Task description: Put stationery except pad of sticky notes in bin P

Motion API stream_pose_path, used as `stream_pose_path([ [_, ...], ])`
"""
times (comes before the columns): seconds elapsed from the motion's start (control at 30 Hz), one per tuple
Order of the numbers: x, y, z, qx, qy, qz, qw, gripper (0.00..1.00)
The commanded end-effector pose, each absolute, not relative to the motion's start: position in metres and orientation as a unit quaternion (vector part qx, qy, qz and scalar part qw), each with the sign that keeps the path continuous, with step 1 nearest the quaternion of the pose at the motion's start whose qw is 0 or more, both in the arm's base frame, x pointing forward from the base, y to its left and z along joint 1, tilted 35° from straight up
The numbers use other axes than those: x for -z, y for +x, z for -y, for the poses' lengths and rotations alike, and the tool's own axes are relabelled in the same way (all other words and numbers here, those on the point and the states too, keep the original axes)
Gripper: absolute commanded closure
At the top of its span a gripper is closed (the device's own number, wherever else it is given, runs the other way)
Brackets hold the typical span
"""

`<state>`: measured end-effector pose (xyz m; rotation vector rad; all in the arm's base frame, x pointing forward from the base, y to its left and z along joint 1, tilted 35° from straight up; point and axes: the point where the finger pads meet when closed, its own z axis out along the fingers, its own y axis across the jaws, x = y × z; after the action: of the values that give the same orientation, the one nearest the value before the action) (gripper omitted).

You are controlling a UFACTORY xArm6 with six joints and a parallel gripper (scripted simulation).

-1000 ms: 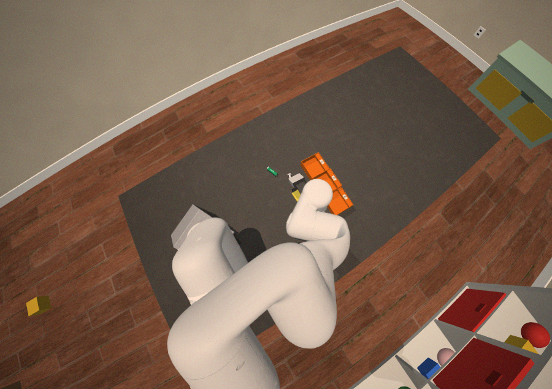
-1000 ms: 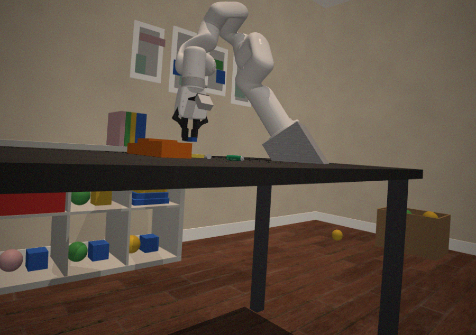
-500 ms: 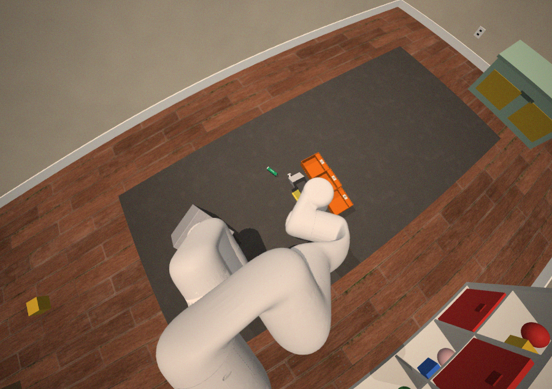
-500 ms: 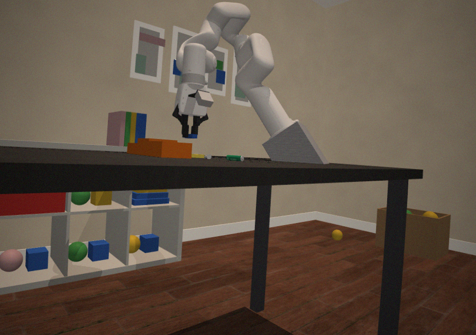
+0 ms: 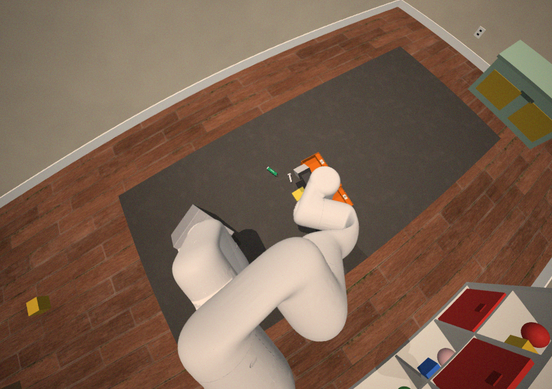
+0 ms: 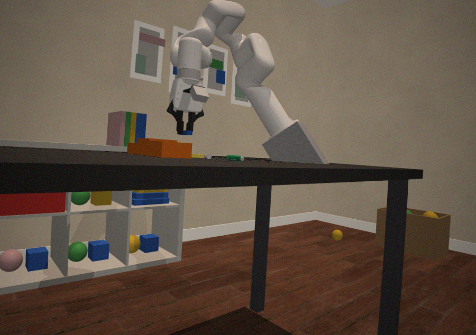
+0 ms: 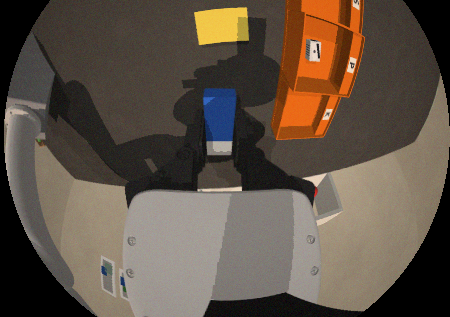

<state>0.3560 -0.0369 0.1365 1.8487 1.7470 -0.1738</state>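
My gripper [image 7: 219, 122] is shut on a small blue eraser with a white end [image 7: 220, 120] and holds it above the table; it also shows in the side view [image 6: 185, 129]. Three orange bins [image 7: 319, 43] stand joined in a row just to the right of the gripper, and they also show in the side view [image 6: 161, 147]. Their labels read S, P and K. The middle bin holds a small white thing [image 7: 314, 50]. A yellow pad of sticky notes [image 7: 220, 25] lies flat on the table ahead of the gripper. In the overhead view my wrist [image 5: 322, 180] hides the gripper and part of the bins.
The arm's grey base [image 6: 293, 145] stands on the table behind me.
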Motion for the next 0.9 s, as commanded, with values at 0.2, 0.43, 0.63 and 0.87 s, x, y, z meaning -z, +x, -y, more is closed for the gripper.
stream_pose_path([
  [0.2, -0.137, 0.400, 0.014, 0.073, 0.677, -0.672, 0.291, 1.00],
  [0.43, -0.138, 0.437, -0.006, 0.075, 0.673, -0.676, 0.290, 1.00],
  [0.63, -0.139, 0.467, -0.023, 0.075, 0.673, -0.676, 0.290, 1.00],
  [0.87, -0.139, 0.469, -0.024, 0.075, 0.673, -0.676, 0.290, 1.00],
])
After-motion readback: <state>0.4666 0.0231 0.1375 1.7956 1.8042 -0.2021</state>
